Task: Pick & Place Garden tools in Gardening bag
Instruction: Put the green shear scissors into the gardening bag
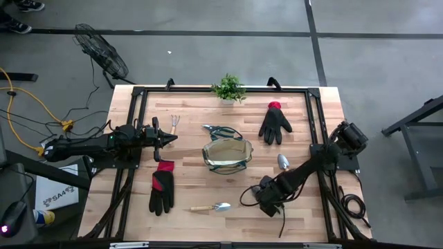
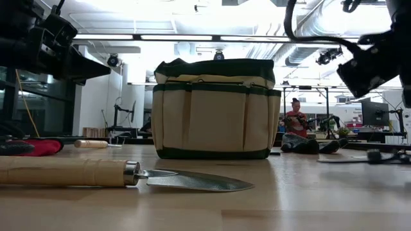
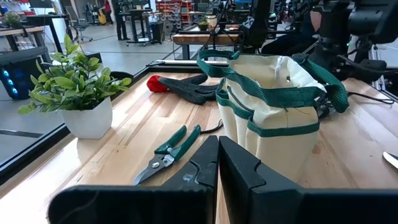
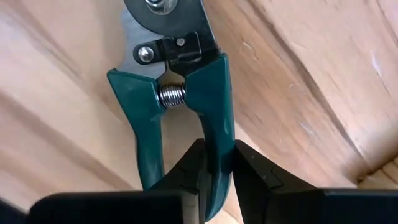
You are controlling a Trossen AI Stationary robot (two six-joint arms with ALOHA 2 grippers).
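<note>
From my station I see the right gripper [image 4: 216, 165] clamped on one handle of the teal-handled metal pruning shears [image 4: 214, 93], close over the pale wooden table [image 1: 304, 214] at its front right. That is apart from the round khaki fabric bag with dark green trim [image 1: 227, 156] at the centre. The left gripper [image 3: 217, 155] hangs at the table's left side, its fingers pressed together on nothing.

Grey floor [image 1: 208, 48], fan [image 1: 104, 59], bright ceiling lights [image 2: 180, 37].
</note>
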